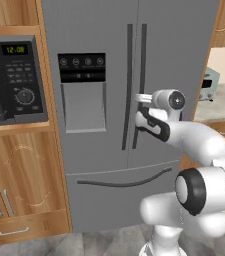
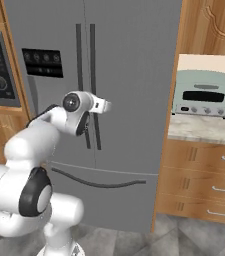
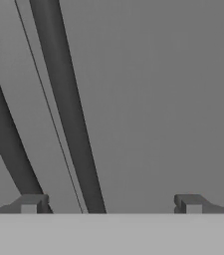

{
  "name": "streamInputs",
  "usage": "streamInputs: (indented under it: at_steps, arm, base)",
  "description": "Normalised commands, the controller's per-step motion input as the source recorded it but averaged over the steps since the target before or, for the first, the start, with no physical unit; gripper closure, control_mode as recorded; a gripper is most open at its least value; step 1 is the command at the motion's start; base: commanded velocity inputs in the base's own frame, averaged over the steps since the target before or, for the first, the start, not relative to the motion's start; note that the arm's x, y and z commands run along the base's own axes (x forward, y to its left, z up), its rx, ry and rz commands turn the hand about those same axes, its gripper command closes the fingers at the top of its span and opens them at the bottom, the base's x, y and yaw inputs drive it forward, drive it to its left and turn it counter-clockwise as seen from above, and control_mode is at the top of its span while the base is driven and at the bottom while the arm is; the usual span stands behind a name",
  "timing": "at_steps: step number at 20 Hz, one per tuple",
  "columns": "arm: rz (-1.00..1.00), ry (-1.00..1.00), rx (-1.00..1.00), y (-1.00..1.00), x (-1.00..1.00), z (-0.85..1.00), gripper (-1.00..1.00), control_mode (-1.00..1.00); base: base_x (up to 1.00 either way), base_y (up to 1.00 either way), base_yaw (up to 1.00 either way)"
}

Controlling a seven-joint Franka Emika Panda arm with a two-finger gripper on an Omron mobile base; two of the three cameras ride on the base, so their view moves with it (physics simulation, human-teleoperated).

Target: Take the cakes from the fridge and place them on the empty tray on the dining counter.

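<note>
The fridge (image 1: 184, 50) stands shut, its two dark vertical handles (image 1: 129, 75) side by side at the door seam. The cakes are hidden behind the closed doors. My gripper (image 3: 111, 204) is open and pressed up close to the doors. In the hand view one dark handle (image 3: 68, 109) runs down between the two fingertips (image 3: 31, 203), and the other handle (image 3: 4, 134) lies outside them to the left. From the base views the hand (image 1: 143, 107) sits at mid-height of the handles. The empty tray and the dining counter are out of view.
A black microwave (image 1: 14, 80) is built into wooden cabinets left of the fridge. A pale green toaster oven (image 2: 203, 94) stands on a counter (image 2: 204, 132) to the right, with wooden drawers below. The freezer drawer's curved handle (image 1: 124, 182) runs under the doors.
</note>
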Motion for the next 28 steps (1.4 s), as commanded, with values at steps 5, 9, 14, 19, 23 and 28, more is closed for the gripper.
streamInputs:
  at_steps: [5, 9, 14, 19, 23, 28]
  arm:
    - [0.0, 0.0, 0.0, 0.0, 0.72, -0.03, -1.0, -1.0]
    - [0.0, -0.03, 0.0, 0.0, 0.79, -0.09, -1.0, -1.0]
    - [0.0, -0.03, 0.0, 0.0, 0.78, -0.08, -1.0, -1.0]
    - [0.0, -0.04, 0.0, 0.0, 0.81, -0.06, -1.0, -1.0]
    - [0.0, 0.03, 0.0, 0.01, 0.51, 0.0, 1.0, -1.0]
    - [-0.03, 0.16, 0.0, 0.0, -0.05, 0.0, 1.0, -1.0]
  base:
    - [0.0, 0.0, 0.0]
    - [0.0, 0.0, 0.0]
    - [0.0, 0.0, 0.0]
    - [0.0, 0.0, 0.0]
    - [0.0, 0.0, 0.0]
    - [0.0, 0.0, 0.0]
